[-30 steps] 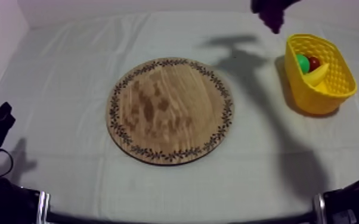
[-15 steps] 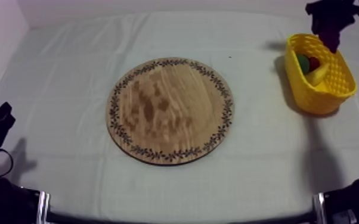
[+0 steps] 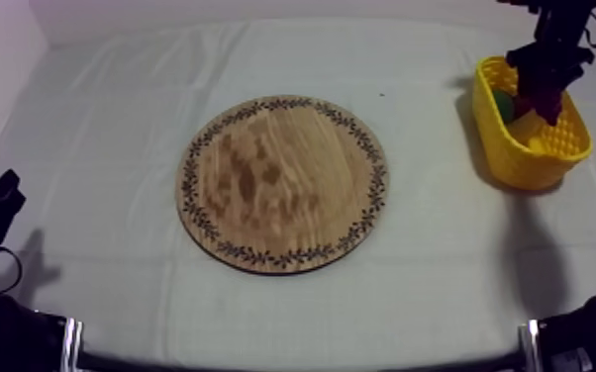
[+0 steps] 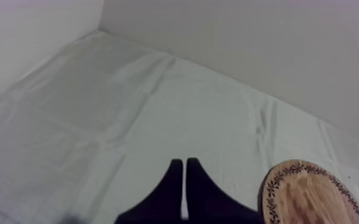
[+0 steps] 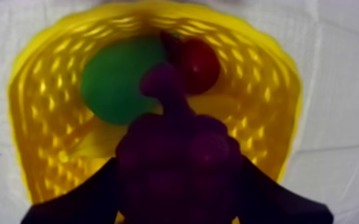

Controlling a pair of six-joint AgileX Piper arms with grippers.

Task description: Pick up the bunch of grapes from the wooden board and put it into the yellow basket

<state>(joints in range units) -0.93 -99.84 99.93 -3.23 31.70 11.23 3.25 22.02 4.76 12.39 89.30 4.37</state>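
The bunch of grapes [image 5: 179, 161] hangs clamped in the right claw [image 3: 547, 79], just above the inside of the yellow basket [image 3: 562, 148], over a green fruit [image 5: 113, 86] and a small red fruit [image 5: 200, 64]. The wooden board [image 3: 282, 183] lies in the middle of the desk [image 3: 94, 129]. The left claw [image 4: 185, 179] rests low at its side, fingers together, holding nothing

Left gripper [image 4: 184, 162]: two black fingers [image 4: 169, 190] pressed together in a narrow wedge, nothing between them, above the cloth.
Wooden board [image 4: 313, 195]: round, leafy patterned rim, flat on the cloth, near the gripper but apart from it.
Cloth [image 4: 122, 101]: grey-white, creased, running back to the wall.
Wall [image 4: 247, 42]: plain and pale.
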